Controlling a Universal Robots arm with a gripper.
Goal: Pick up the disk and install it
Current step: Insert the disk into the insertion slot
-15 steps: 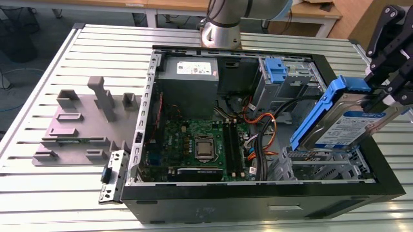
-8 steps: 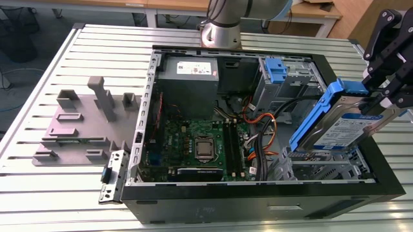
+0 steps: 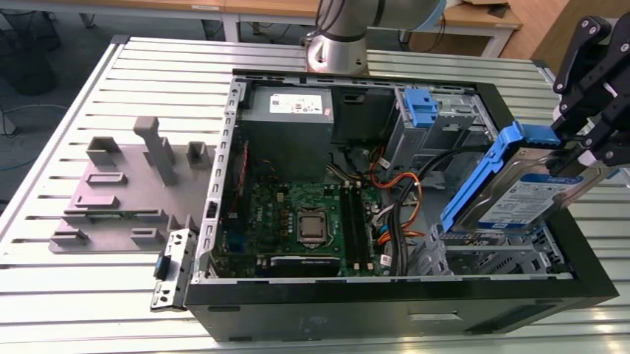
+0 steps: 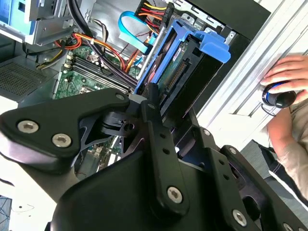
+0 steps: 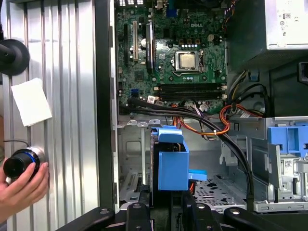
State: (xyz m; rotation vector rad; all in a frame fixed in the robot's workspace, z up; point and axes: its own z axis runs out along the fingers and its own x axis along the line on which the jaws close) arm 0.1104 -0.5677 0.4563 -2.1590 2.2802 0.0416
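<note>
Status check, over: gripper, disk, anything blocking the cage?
Gripper shut on the disk. Disk tilted above the drive cage, not seated. Cables run beside the cage, apart from the disk.

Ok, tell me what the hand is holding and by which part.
The hand holds the disk by its upper end, beside the blue carrier tab, tilted above the computer case.

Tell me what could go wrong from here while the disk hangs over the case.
1. The disk sits tilted in the gripper; it may jam against the metal cage below rather than slide in.
2. Loose cables lie beside the cage and could snag or get pinched.
3. A person's hand rests on the table beside the case, near the gripper.
</note>
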